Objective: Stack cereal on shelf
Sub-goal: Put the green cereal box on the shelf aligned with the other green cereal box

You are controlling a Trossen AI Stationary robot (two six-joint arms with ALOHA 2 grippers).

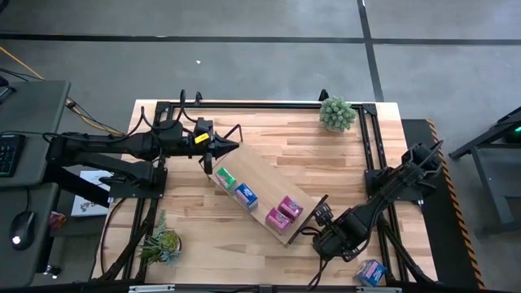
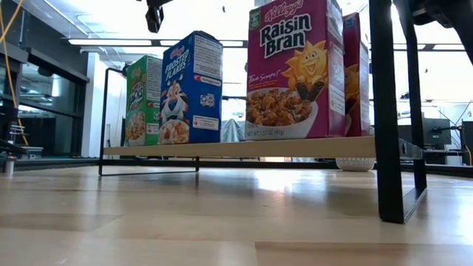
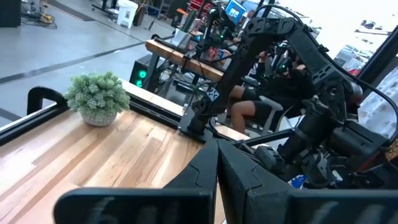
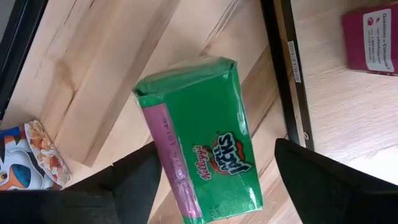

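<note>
Your right hand (image 1: 320, 220) sits at the shelf's (image 1: 269, 191) end nearest the worktop's (image 1: 326, 155) front right corner, and the wrist view shows a green Apple Jacks box (image 4: 198, 137) between its fingers (image 4: 323, 180), which stand wide on either side; whether they are actually pinching it you cannot tell from here. Four boxes already stand on the shelf: a green one (image 1: 225, 175), a blue one (image 1: 246, 194) and two pink ones (image 1: 284, 212). One more blue box (image 1: 371, 272) lies at the worktop's front right corner.

This box looks like thin card, light and hollow, so squeeze gently or the panels will buckle. The printed faces look glossy and may slip; take it across the narrow sides, around mid-height, so it stays square.

Your left hand (image 1: 221, 147) waits over the shelf's other end, fingers closed together to a point.
</note>
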